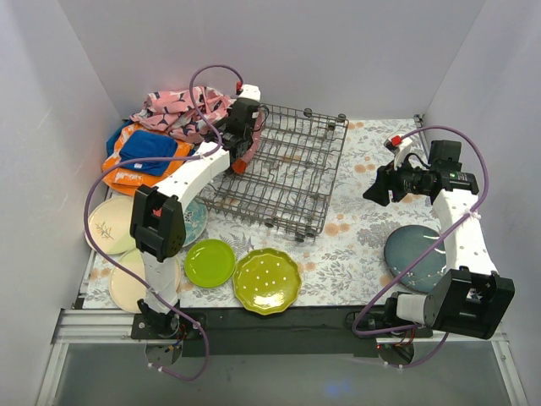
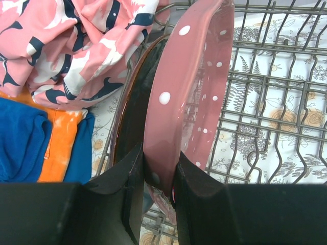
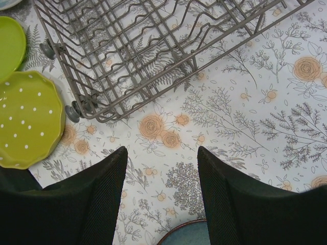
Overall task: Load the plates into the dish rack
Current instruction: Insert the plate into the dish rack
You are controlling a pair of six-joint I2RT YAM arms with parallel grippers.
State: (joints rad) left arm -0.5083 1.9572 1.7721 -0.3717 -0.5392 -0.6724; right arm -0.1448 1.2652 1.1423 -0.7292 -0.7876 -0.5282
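My left gripper (image 1: 241,139) (image 2: 159,173) is shut on the rim of a pink dotted plate (image 2: 189,92) and holds it on edge over the far left corner of the dish rack (image 1: 283,169) (image 2: 271,127). A dark plate with a brown rim (image 2: 134,112) stands on edge just left of it. My right gripper (image 1: 376,184) (image 3: 162,153) is open and empty above the tablecloth, between the rack (image 3: 153,46) and a blue-grey plate (image 1: 417,252) (image 3: 189,236).
A plain lime plate (image 1: 210,262) (image 3: 10,43), a dotted lime plate (image 1: 267,280) (image 3: 28,120), a cream sprig plate (image 1: 106,222), another cream plate (image 1: 131,286) and a teal patterned plate (image 1: 194,218) lie front left. Pink (image 1: 177,110) and orange-blue cloths (image 1: 139,152) lie back left.
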